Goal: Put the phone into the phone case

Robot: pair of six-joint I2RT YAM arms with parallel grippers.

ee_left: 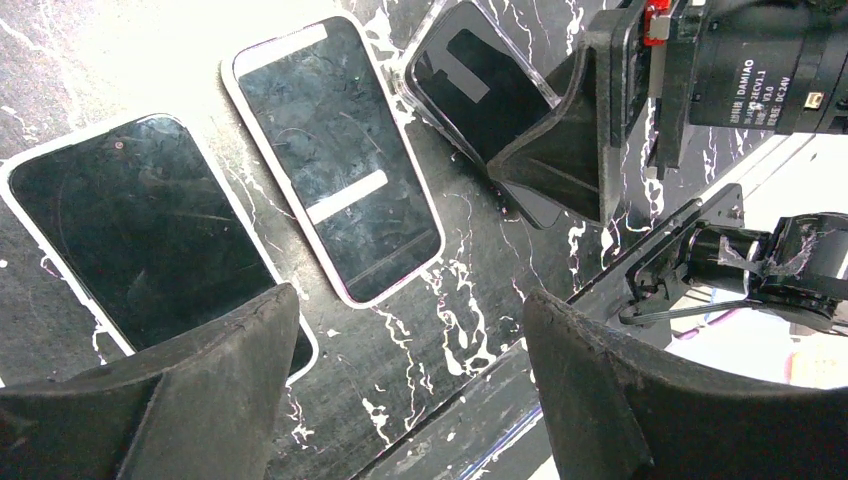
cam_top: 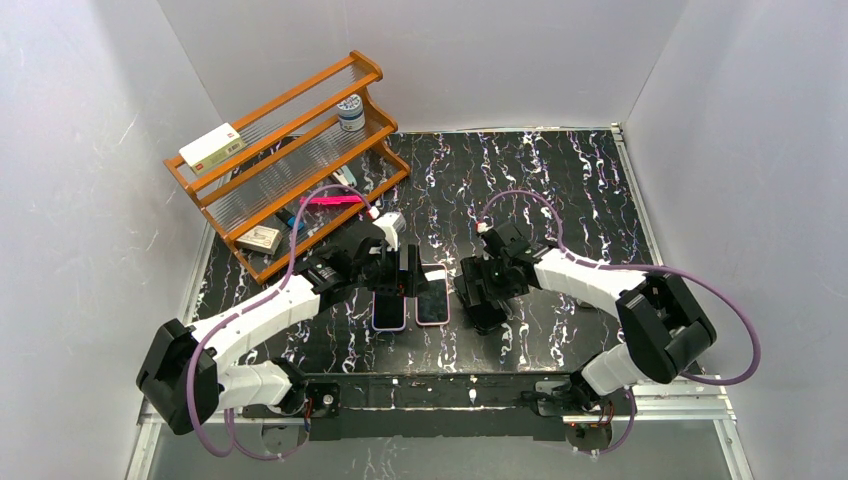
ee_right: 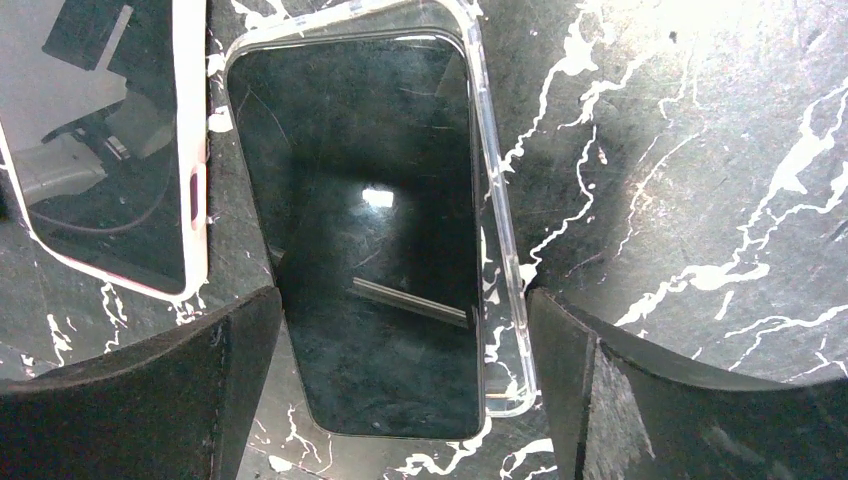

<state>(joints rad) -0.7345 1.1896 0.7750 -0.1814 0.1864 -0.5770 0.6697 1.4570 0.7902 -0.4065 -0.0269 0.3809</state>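
Near the phone case (ee_left: 409,68), a motor (ee_left: 760,85) reads "DAMIAO", "DC:24V".

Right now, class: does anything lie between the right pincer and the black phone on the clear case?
Nothing visible does. The right pincer hangs open directly over the black phone, which lies on the clear case, with only air between them. The neighbouring phone sits off to one side, apart.

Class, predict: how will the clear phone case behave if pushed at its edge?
The clear phone case looks thin and see-through, so its rim probably flexes. Lying flat on the marbled table, it would likely slide, not tip.
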